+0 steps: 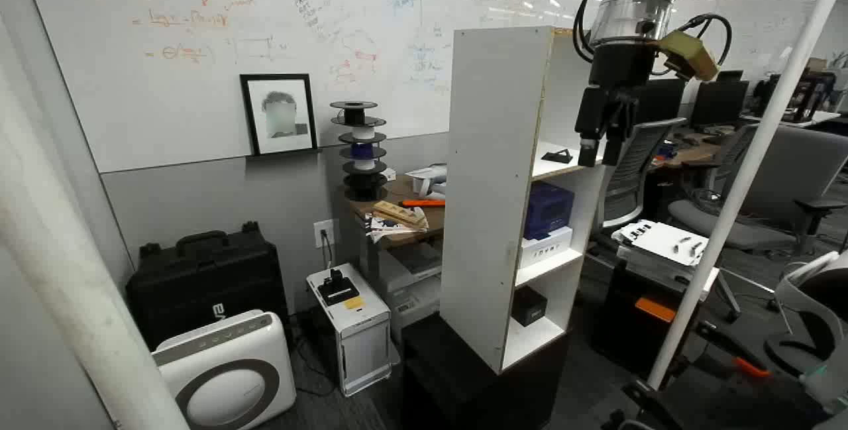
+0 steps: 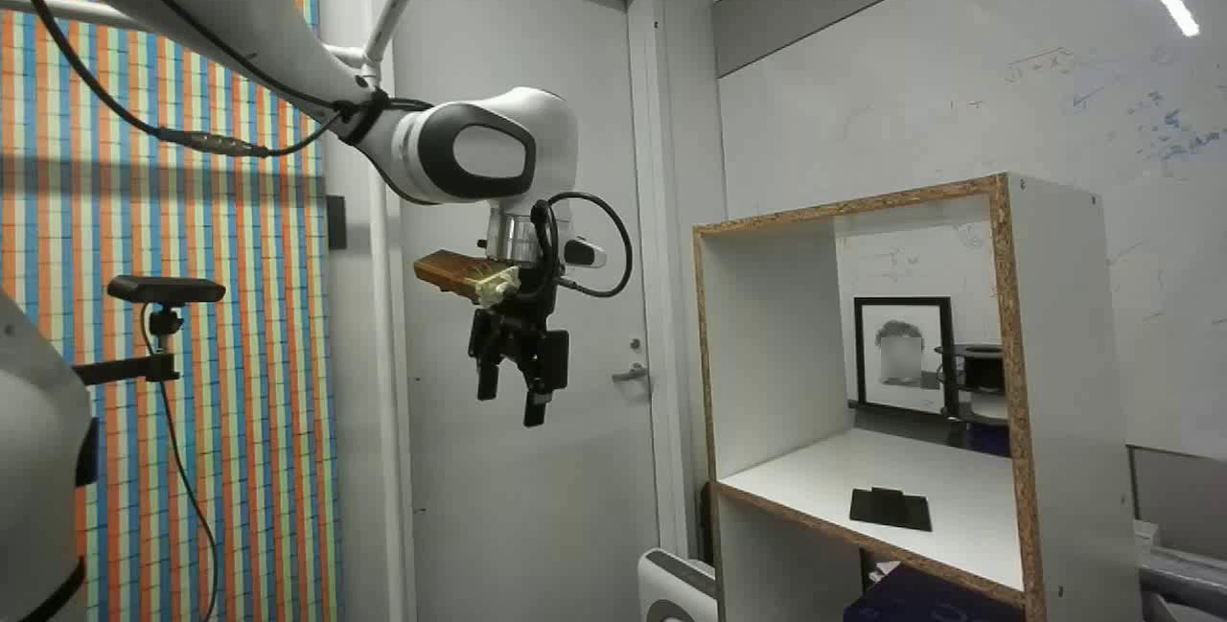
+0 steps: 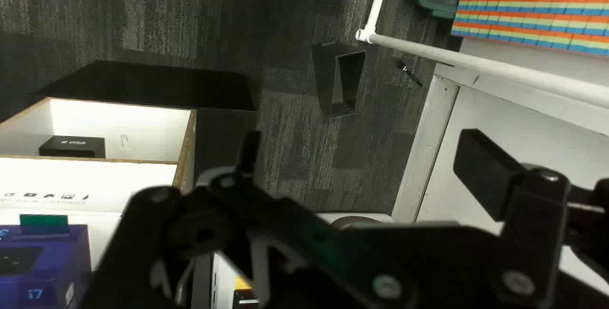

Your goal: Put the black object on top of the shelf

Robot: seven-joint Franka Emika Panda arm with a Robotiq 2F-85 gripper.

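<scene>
The shelf (image 1: 490,185) is a tall white open-fronted unit with stacked compartments; it also shows in an exterior view (image 2: 1064,382) and in the wrist view (image 3: 123,130). A small flat black object (image 1: 558,156) with a raised part lies on the floor of its upper compartment, also seen in an exterior view (image 2: 891,509). It does not show in the wrist view. My gripper (image 1: 599,157) is open and empty, pointing down, in the air outside the shelf and apart from it (image 2: 511,404). In the wrist view its fingertips (image 3: 364,166) stand wide apart.
A blue box (image 1: 550,210) on a white box (image 1: 546,248) fills the middle compartment. A black box (image 1: 528,305) sits in the bottom one. White poles (image 1: 748,171) stand near the arm. A door (image 2: 527,469) lies behind the gripper. A white air purifier (image 1: 228,377) stands on the floor.
</scene>
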